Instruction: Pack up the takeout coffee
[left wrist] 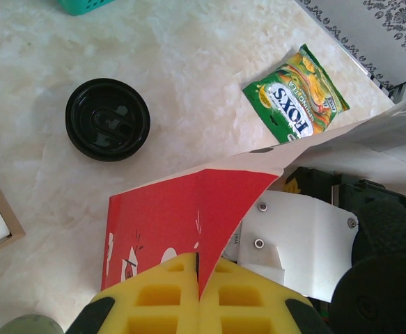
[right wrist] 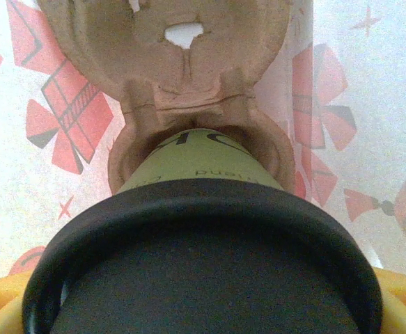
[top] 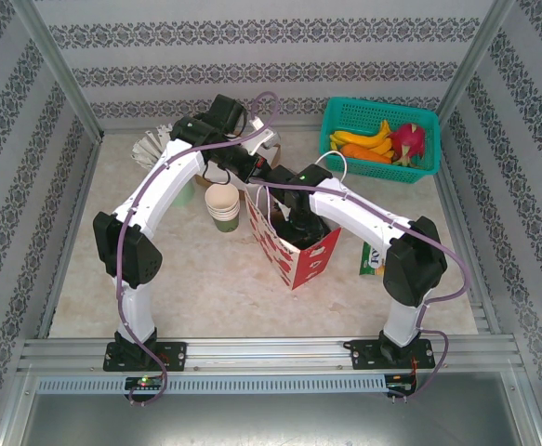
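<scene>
A: Marble tabletop [top: 178, 288] from above, and the bag?
B: Red bag [top: 298, 255] mid-table, both arms at it.
A: Left wrist?
B: The left gripper [left wrist: 198, 275] is pinched together on its rim; a black lid [left wrist: 107, 119] lies on the table.
A: Right wrist?
B: Inside the bag, the right gripper [right wrist: 203, 299] clamps the lidded cup [right wrist: 196, 167], base in the cardboard carrier [right wrist: 105, 42].

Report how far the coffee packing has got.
Done: the cardboard carrier already sits inside the red bag. In hand: the left hand pinches the bag's rim while the right hand holds a lidded cup, its base in the carrier's near hole. Left: the far hole is empty, a loose black lid lies on the table, and stacked cups stand beside the bag.
</scene>
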`<state>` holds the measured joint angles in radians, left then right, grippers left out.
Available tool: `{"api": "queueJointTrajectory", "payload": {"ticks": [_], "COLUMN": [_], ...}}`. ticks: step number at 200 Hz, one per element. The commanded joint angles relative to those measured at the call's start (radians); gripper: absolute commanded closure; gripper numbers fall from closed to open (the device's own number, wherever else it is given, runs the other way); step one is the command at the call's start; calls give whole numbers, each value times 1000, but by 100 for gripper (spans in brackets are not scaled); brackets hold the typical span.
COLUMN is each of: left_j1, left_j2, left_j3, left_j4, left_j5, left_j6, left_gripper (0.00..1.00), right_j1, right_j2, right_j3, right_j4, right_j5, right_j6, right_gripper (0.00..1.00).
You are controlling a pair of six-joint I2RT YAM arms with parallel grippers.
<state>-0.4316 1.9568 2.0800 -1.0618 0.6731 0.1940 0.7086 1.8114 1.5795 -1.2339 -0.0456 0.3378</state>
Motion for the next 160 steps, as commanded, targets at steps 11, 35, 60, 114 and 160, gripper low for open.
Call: {"api": "queueJointTrajectory", "payload": {"ticks": [11, 35, 60, 114, 160], "left_j1": [3, 3, 3, 2, 3], "left_j2": [-13, -16, -16, -17, -20], "left_j3": [5, 9, 8, 5, 2], "left_j4": [21, 17, 12, 26, 29], "left_j5": [13, 12, 12, 16, 16], "left_j6": [-21, -27, -28, -36, -34], "left_gripper": [100, 100, 100, 100, 100], "right_j1": [-6, -6, -5, -5, -6], "right_j2": [-25, -33, -46, -53, -57], "right_j3": [-22, -26, -26, -19, -50], "right_j4": [25, 40, 42, 40, 56], "right_j5": [21, 25, 33, 44, 44], "right_j6": [24, 29, 23, 17, 30], "right_gripper": [29, 29, 29, 29, 29]}}
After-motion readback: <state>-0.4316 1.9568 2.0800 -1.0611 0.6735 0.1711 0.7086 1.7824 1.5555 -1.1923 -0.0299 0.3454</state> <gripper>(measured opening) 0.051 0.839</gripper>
